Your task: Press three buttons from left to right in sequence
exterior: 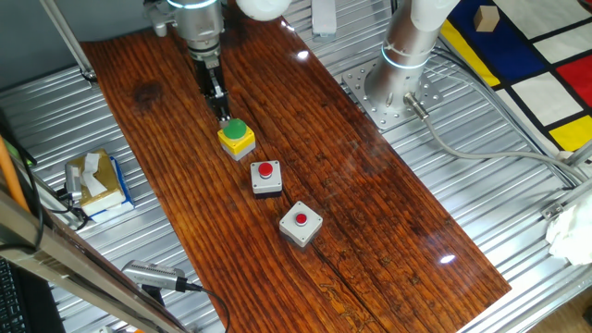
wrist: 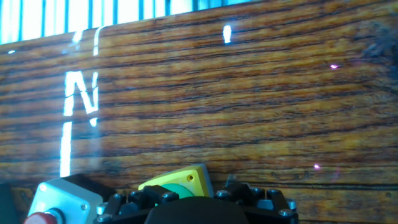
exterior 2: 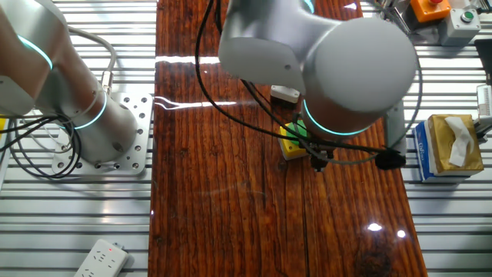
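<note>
Nearest, the light grey button box [exterior: 301, 223] ends a diagonal row on the wooden desk [exterior: 388, 185], then the white-and-black box [exterior: 266, 177]. Gripper [exterior: 225, 118] hangs higher than the yellow box's green cap [exterior: 237, 129], not pressing; finger spacing can't be told.

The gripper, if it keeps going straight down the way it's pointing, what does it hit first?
Most likely the green cap of the yellow button box: the gripper points down with its tip above the cap's edge. It does not touch it yet; the wooden board lies beneath.
</note>
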{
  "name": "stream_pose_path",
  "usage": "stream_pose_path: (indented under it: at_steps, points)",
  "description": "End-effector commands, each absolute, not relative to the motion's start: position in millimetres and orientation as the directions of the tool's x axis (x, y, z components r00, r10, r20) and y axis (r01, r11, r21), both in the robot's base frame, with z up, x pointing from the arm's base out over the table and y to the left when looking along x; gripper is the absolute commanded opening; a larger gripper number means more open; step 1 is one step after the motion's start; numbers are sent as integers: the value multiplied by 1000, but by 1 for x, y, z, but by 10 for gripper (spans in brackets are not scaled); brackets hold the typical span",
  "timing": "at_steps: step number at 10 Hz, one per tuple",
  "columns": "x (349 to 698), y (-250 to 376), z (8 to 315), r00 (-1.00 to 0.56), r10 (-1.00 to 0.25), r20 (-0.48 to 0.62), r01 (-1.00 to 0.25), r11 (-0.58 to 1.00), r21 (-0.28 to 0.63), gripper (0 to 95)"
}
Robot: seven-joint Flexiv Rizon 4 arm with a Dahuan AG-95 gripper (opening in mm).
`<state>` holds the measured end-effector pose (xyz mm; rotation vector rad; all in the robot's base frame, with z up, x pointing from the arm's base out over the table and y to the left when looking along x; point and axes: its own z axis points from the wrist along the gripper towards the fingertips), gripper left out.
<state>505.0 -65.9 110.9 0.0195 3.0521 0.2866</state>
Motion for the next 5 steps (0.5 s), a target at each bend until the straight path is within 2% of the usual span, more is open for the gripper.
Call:
stream_pose_path:
  at_steps: [1, 5]
  points:
    - [505, -66, 106, -997, 26, -70, 14, 987, 162, 760]
    - [503, -65, 97, -997, 21, -72, 15, 996, 93, 760]
